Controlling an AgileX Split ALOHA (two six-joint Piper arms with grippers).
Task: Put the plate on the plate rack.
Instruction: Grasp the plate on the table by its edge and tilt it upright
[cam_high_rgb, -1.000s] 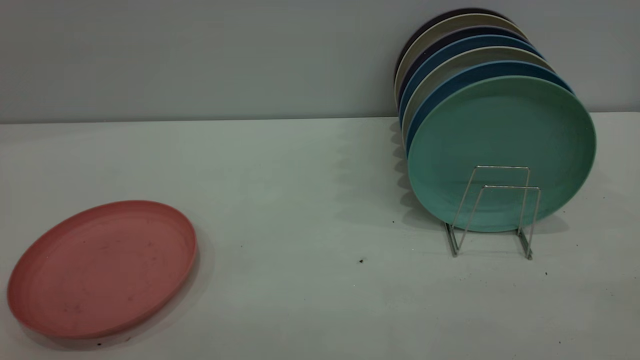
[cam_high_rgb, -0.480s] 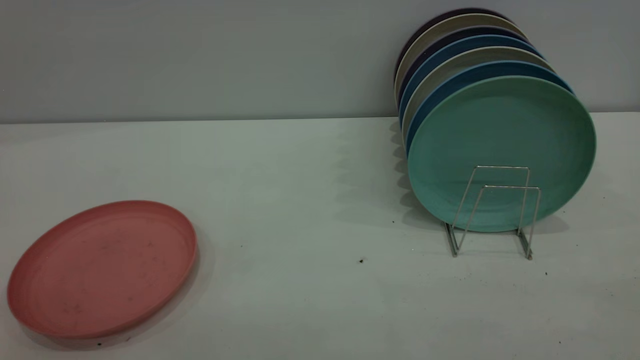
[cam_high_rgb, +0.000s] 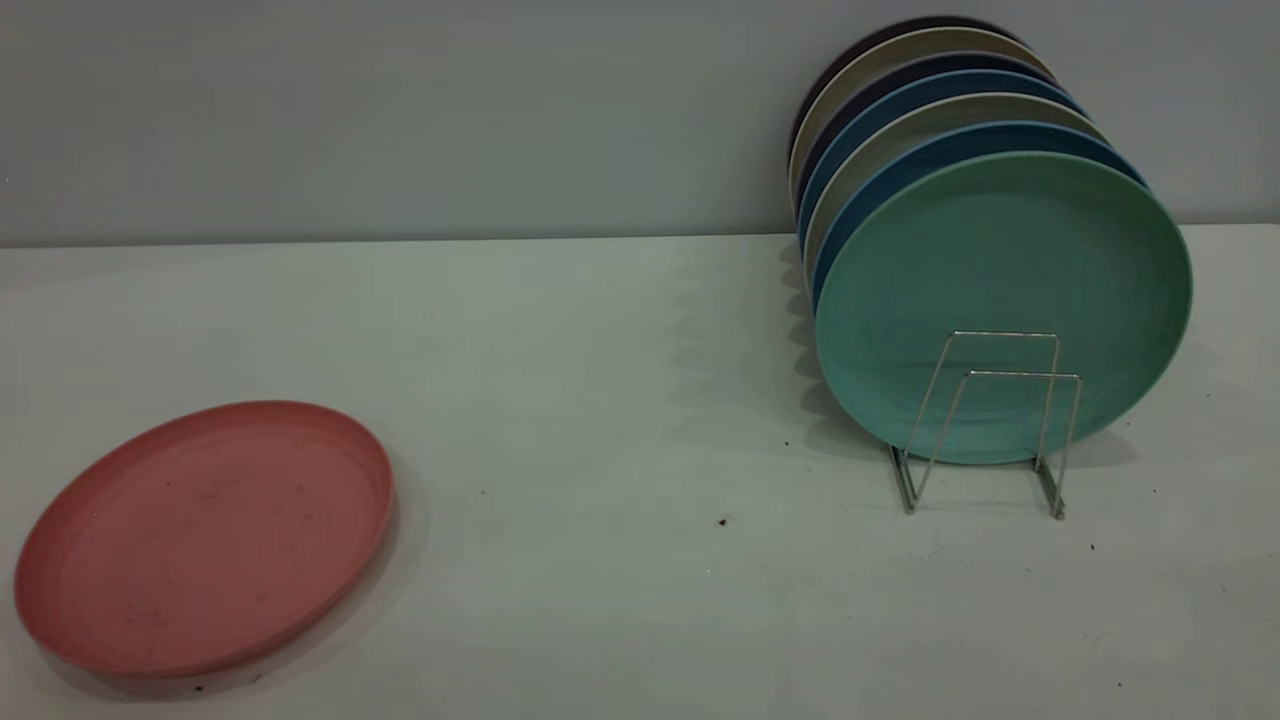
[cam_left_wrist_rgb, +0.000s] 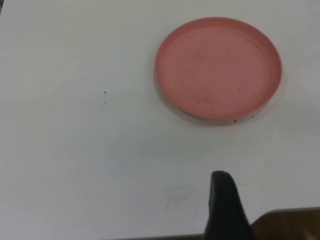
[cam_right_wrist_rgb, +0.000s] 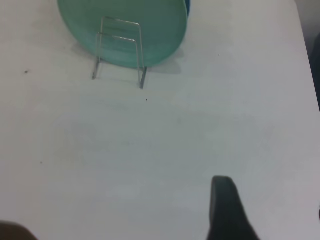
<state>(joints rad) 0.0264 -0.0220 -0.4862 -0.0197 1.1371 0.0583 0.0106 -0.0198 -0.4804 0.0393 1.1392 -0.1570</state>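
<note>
The salmon-pink plate (cam_high_rgb: 205, 535) lies flat on the white table at the near left; it also shows in the left wrist view (cam_left_wrist_rgb: 218, 67). The silver wire plate rack (cam_high_rgb: 985, 420) stands at the right, its two front loops bare. It also shows in the right wrist view (cam_right_wrist_rgb: 119, 47). My left gripper (cam_left_wrist_rgb: 222, 205) hangs over the table, well short of the pink plate and touching nothing. My right gripper (cam_right_wrist_rgb: 225, 207) hangs over bare table, well short of the rack. Neither gripper shows in the exterior view.
A teal-green plate (cam_high_rgb: 1003, 300) stands upright in the rack just behind the front loops, with several blue, beige and dark plates (cam_high_rgb: 930, 100) standing behind it. A grey wall runs behind the table. The table's edge (cam_left_wrist_rgb: 290, 212) shows near the left gripper.
</note>
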